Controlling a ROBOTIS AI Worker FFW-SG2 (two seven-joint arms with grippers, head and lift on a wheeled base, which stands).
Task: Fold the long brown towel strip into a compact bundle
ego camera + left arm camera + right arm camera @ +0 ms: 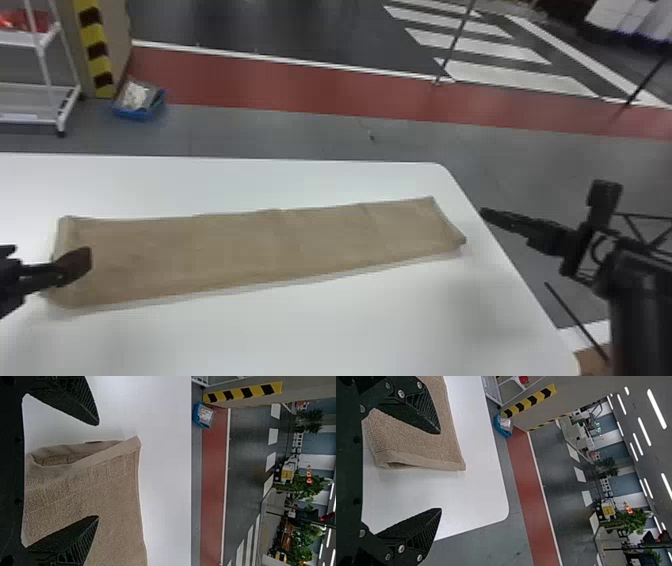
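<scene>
Towel (pixel 260 245) lies flat on table (pixel 350 325), presumably for folding; my left end effector (pixel 98 471), right end effector (pixel 441 471), both released, flank ends, likely to pinch.

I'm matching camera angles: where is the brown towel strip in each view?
Head view: the strip, across the white table.
Left wrist view: its left end, partly behind the left gripper.
Right wrist view: its right end, partly behind the right gripper.
Shared landmark: the blue bin.
</scene>
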